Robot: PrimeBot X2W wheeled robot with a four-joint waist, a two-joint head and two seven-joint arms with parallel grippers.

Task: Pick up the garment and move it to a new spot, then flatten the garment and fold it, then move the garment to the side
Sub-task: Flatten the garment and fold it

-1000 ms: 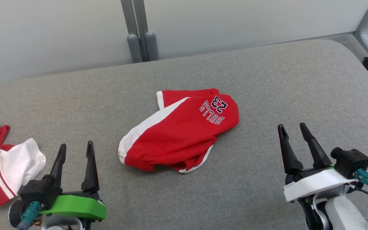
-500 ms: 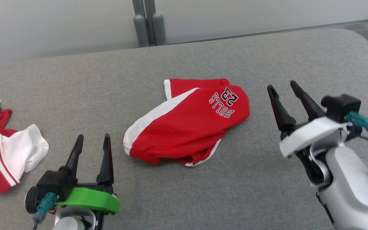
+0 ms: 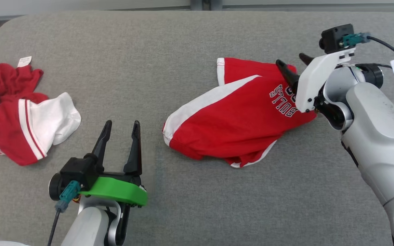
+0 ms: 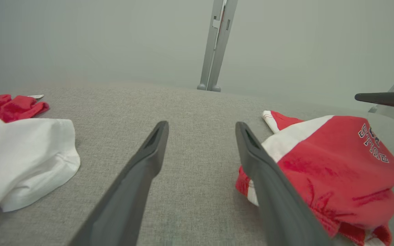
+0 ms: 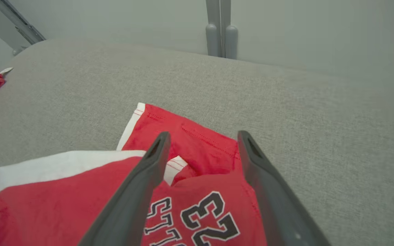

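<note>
Step in hand: the pick-up, not yet done. Red garment point(image 3: 238, 126) lies crumpled on grey cushion point(image 3: 183, 41), centre toward 3 o'clock. R gripper point(image 3: 291, 58) is over its 2 o'clock corner by the "23" print, fingers wide, nothing held. L gripper point(image 3: 122, 122) at 7 o'clock, wide, empty. Next, I think: lower R fingers around a fold & close.
</note>
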